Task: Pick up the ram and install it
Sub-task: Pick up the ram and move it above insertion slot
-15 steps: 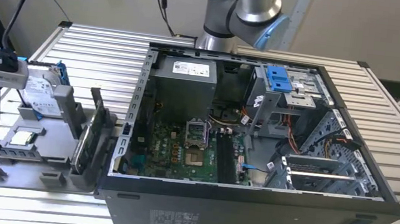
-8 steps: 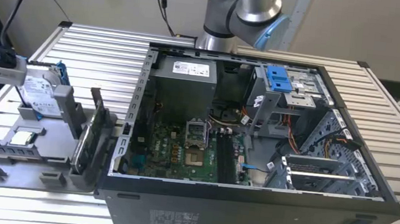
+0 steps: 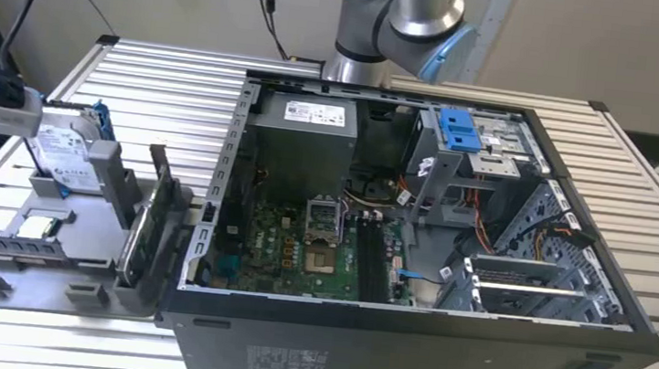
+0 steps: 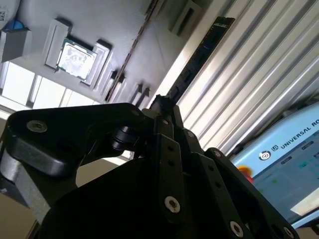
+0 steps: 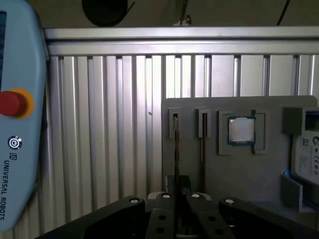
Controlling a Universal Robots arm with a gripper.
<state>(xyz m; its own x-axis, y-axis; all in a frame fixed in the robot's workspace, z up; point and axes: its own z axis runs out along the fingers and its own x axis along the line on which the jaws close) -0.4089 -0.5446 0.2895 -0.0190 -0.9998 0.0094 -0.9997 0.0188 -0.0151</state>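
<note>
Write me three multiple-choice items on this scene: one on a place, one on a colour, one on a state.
1. The square silver processor chip sits:
A) in a recess of the flat grey tray
B) on a wooden shelf
C) in a cardboard box

2. The round button on the pale blue teach pendant is:
A) green
B) red
C) white

3. The black metal computer case is:
A) closed by a side panel
B) wrapped in plastic
C) open, its inside on show

Answers:
1 A: the first wrist view shows the chip framed by the tray's recess.
2 B: the button is red, with a yellow ring around it.
3 C: the exterior view shows the green circuit board inside.
</note>
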